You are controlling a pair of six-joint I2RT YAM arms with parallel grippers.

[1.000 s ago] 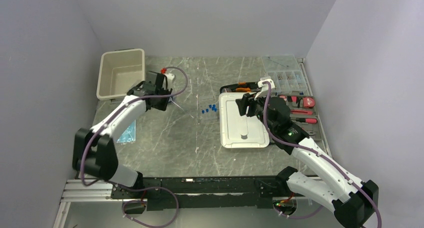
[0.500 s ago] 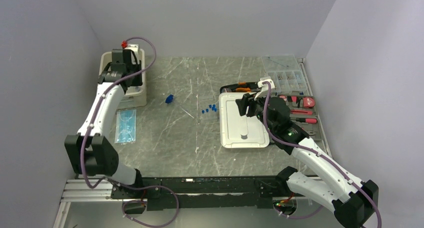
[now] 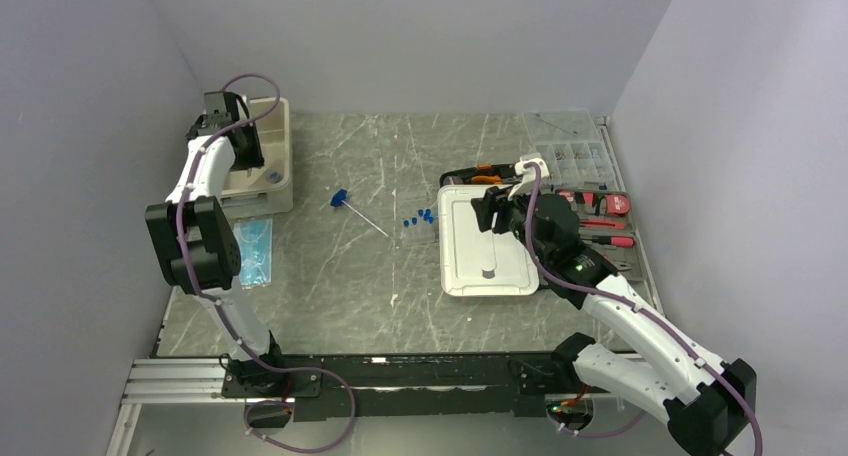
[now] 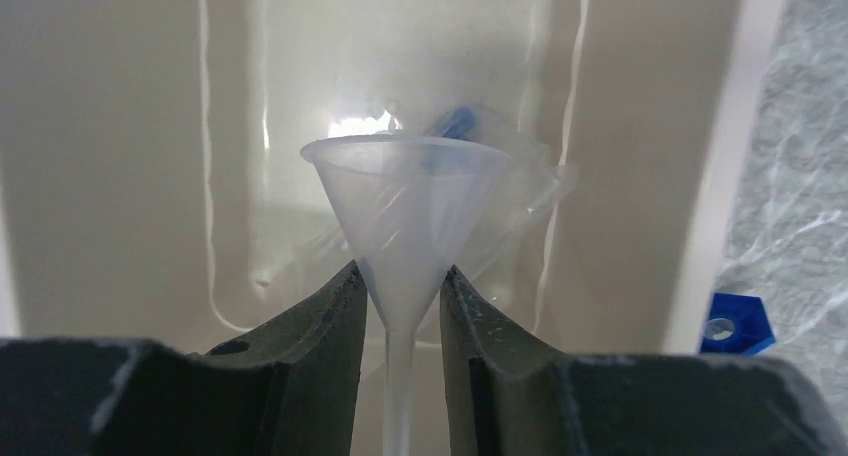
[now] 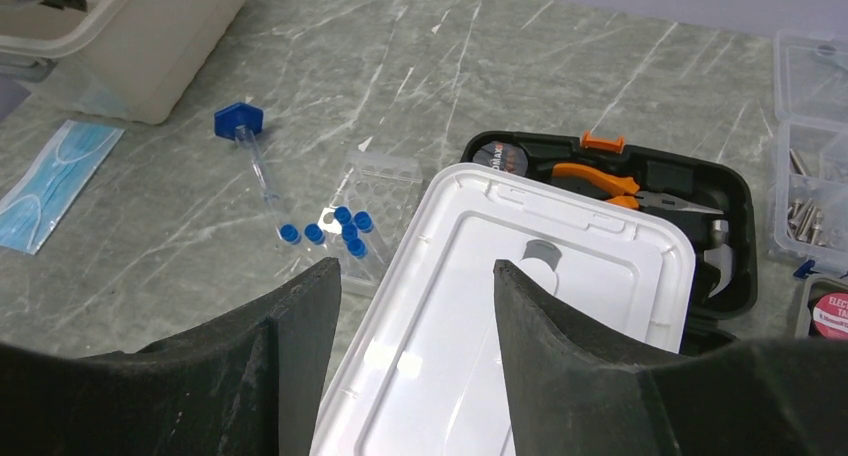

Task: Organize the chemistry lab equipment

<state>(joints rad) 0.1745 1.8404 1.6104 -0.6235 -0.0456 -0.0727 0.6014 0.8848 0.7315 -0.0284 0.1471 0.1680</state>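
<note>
Translucent funnel pinched by left gripper over beige bin at ten o'clock; right gripper parted, empty, above white lid.

Tool, jaws apart, hovers above white lid beside blue caps.

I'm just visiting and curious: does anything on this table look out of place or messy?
Yes: blue-capped tubes stand scattered in the clear rack. A white lid sits askew, partly covering the tool case. A face mask lies flat beside the bin, odd among lab gear.
</note>
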